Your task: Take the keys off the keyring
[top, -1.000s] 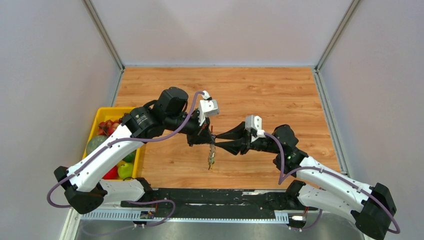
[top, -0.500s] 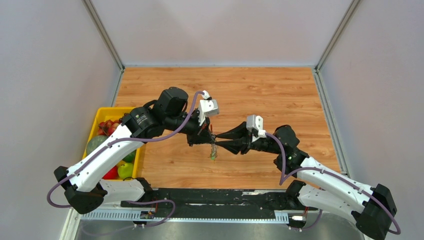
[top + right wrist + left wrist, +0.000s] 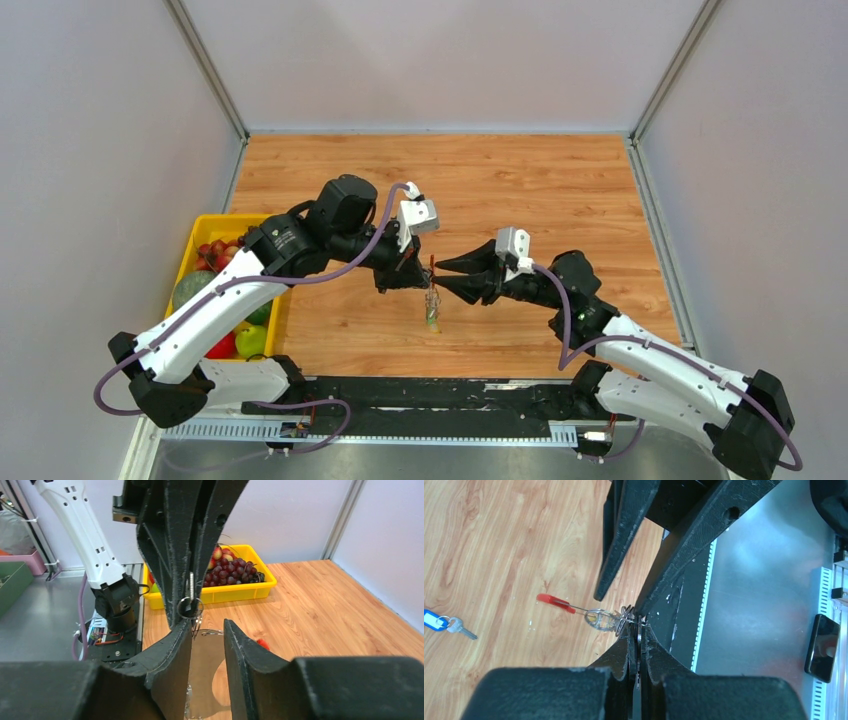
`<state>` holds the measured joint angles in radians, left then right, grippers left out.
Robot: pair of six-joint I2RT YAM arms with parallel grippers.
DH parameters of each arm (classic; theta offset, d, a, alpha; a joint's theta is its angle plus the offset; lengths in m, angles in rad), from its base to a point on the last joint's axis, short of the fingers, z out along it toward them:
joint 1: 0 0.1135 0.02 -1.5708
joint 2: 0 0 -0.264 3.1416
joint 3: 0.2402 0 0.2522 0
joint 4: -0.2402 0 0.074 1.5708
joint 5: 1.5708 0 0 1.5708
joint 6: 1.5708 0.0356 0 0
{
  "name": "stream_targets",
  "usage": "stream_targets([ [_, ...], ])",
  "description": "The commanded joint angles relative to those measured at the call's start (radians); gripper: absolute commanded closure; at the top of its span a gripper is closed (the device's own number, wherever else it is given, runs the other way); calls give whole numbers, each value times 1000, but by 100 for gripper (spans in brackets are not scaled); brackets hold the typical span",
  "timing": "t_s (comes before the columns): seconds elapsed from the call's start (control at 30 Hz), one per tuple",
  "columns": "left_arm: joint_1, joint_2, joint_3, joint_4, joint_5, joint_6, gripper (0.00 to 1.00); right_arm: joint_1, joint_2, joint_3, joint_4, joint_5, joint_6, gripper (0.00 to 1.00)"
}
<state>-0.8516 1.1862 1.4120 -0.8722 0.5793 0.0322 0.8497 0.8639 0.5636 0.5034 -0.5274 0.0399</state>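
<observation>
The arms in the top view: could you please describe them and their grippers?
The left arm and right arm have white shells, black joints and purple cables. The left gripper and right gripper have tapered black fingers and a white wrist block.

Overhead, the keys (image 3: 431, 308) hang as one bunch, too small to tell apart. Left wrist view: the blue-tagged key (image 3: 434, 619) is cropped by the picture's left edge. The left gripper (image 3: 638, 635) hides most of the pinched blade.

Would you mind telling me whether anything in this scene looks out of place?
A blue-tagged key lies alone on the table, apart from the key bunch that the left gripper pinches in the air. It was probably taken off already; nothing else stands out.
</observation>
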Motion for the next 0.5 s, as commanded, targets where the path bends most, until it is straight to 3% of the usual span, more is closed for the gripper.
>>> stream_targets([
  [0.0,-10,-1,35,24,36,5,100,2,-21,13,13,60,-19,64],
  [0.27,-10,0,34,36,41,-6,100,3,1,26,17,3,-9,66],
  [0.47,-10,-4,44,39,11,-12,100,2,24,42,-2,-39,-17,83],
])
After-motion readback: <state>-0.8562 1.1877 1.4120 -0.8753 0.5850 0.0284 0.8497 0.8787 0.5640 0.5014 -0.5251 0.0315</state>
